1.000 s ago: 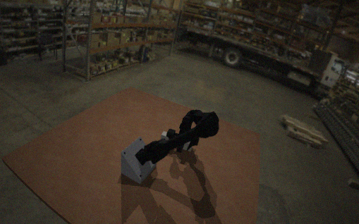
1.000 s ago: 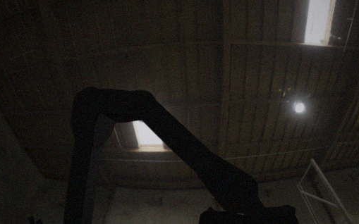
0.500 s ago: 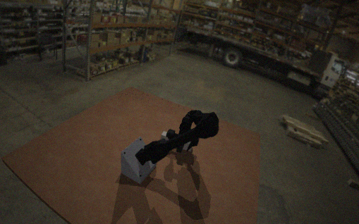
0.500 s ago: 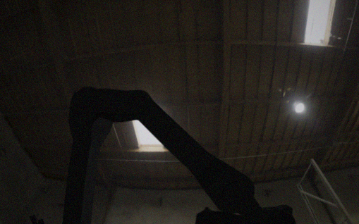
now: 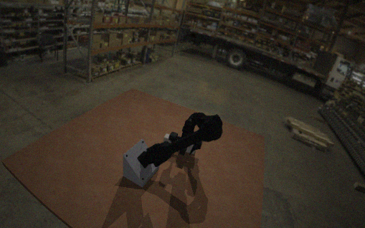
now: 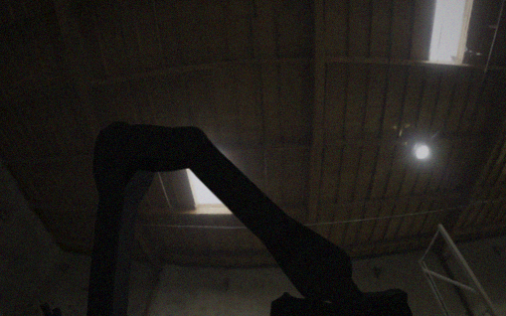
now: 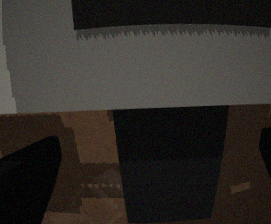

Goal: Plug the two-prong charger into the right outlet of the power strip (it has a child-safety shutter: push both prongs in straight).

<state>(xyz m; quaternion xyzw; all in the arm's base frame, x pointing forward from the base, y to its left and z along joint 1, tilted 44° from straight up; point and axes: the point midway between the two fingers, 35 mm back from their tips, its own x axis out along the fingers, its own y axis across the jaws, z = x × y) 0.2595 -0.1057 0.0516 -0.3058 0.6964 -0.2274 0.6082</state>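
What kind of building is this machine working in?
Most likely a warehouse or storage hall. Tall shelf racks loaded with boxes line the back, a flatbed truck is parked by them, and a wooden pallet lies on the concrete floor.

The dark arm (image 6: 251,219) bends in silhouette beneath a slatted ceiling (image 6: 280,89) with a bright lamp (image 6: 421,151).

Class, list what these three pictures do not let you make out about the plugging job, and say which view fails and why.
- Charger prongs: unseen in every view; the wrist view shows only a dark block between the open fingers.
- Power strip outlets: top view, too small and dim, partly behind the arm.
- Gripper: exterior view, cut off by the bottom edge.
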